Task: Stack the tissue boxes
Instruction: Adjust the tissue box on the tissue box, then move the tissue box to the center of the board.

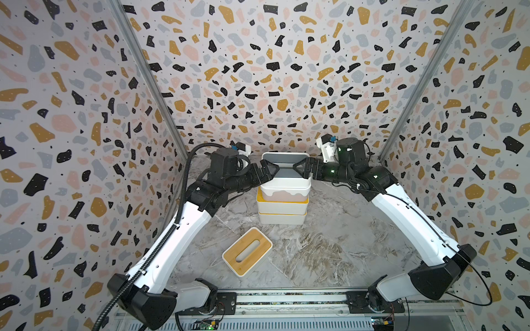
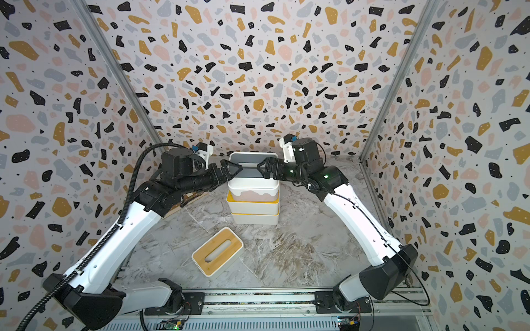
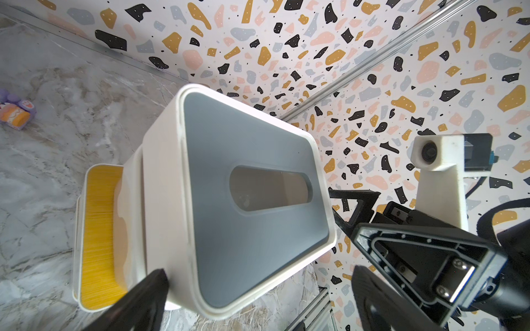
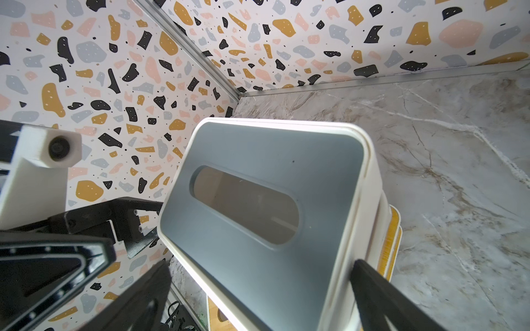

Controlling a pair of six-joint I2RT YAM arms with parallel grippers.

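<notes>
Lying askew before stack (image 1: 282,206) — wood-lid box (image 1: 247,251); purple toy (image 3: 17,110) well apart.

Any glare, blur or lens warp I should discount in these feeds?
In both top views wide-angle stretch splays the side walls; right wrist view: glare whitens the near rim of the grey-lidded box, right gripper's fingers blurred; left wrist view: left gripper's fingers soft.

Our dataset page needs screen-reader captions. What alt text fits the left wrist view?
A grey-lidded white tissue box sits stacked above a yellow-lidded box; the left gripper straddles its near end, jaws open.
</notes>
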